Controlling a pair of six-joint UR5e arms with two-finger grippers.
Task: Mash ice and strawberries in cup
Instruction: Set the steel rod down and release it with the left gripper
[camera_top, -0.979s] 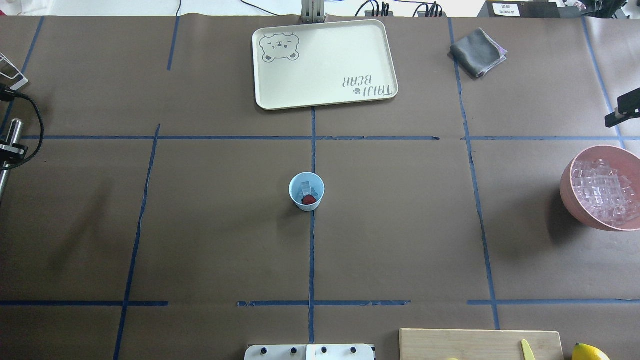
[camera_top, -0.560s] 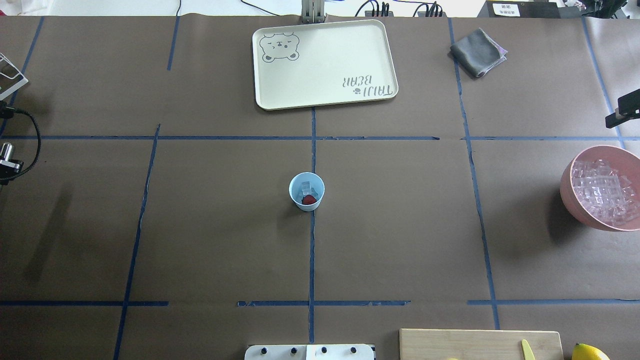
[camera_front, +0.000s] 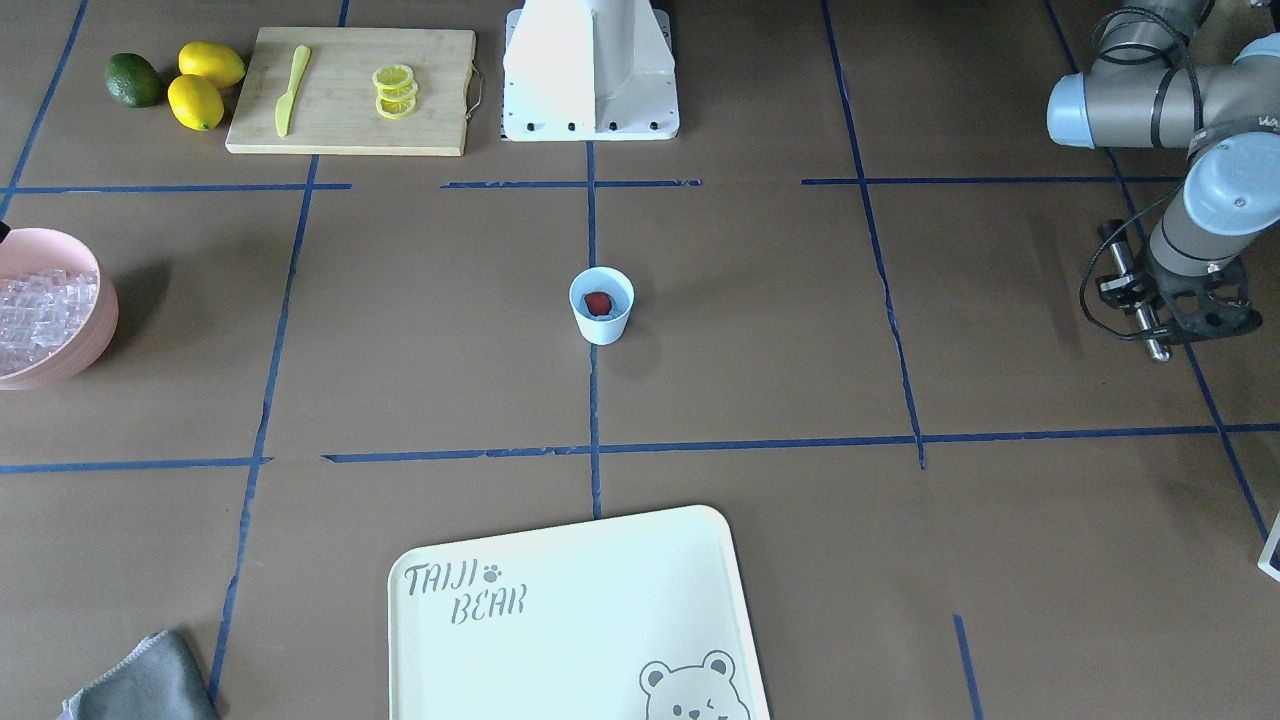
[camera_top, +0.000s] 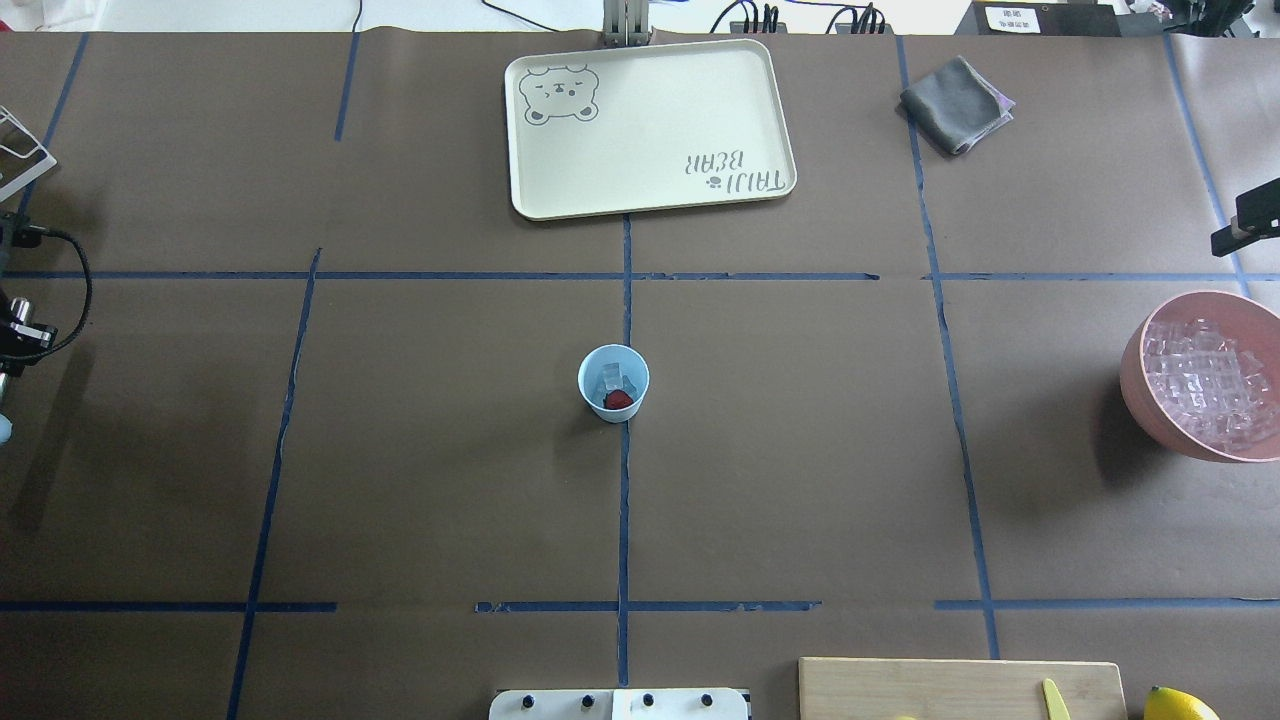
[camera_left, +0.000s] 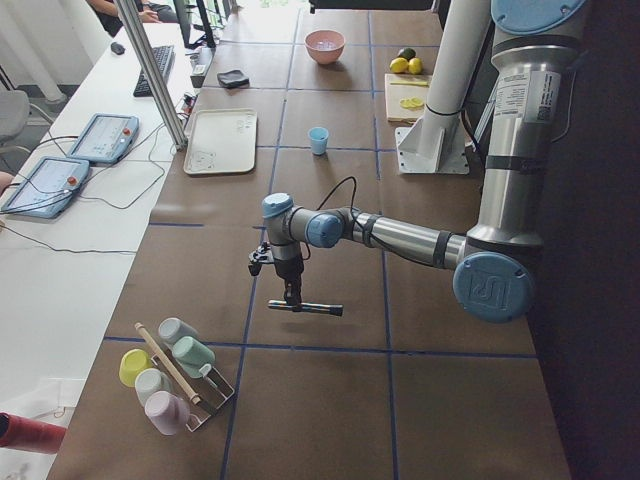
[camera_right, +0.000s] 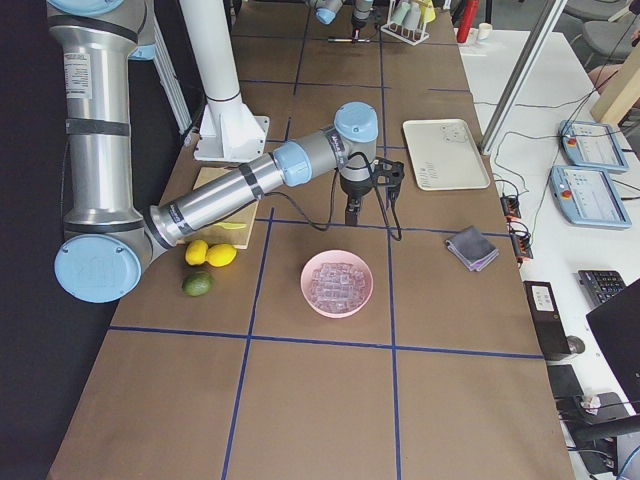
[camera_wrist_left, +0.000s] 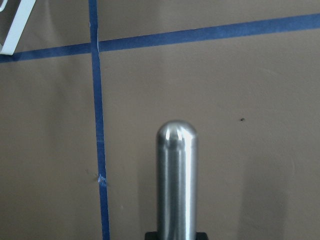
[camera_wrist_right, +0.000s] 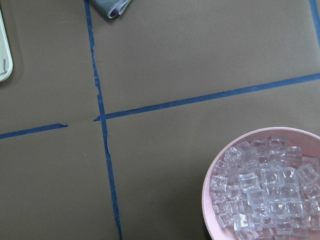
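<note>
Cup upright at centre of counter, on the blue tape cross-line. Inside: ice on the side away from the robot, one strawberry against the robot-side wall, both whole. Left tool well apart from the cup, above the counter's left end, clenched on a steel rod; rod lies level, rounded tip free, clear of the surface. Right tool hangs over the counter's right end, just beside the pink bowl; cannot tell whether it is released or clenched. Bowl heaped with cubes. Tray at middle of far edge, grey cloth toward the far right corner. Board at the robot-side edge.
</note>
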